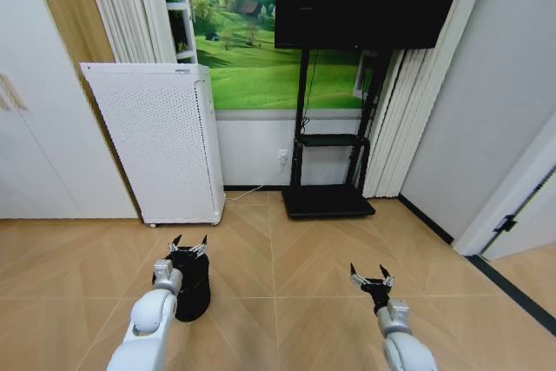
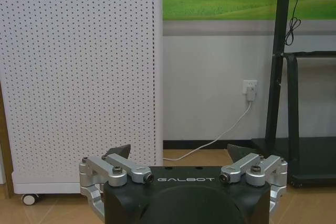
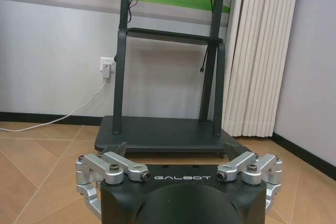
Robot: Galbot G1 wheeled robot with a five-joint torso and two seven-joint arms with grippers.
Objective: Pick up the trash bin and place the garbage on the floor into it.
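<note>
Black trash bin (image 1: 193, 291) upright on wooden floor, apparently partly hidden behind left arm.

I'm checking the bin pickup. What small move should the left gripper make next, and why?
Probably lower the left gripper onto the bin: it hangs open just above the bin, holding nothing. The right gripper hangs open over bare floor.

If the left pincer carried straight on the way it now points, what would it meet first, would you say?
Most likely the white perforated appliance: the left pincer, open, faces its lower front and edge, with bare floor between. Depth is uncertain; slightly rightward it would reach the wall instead.
</note>
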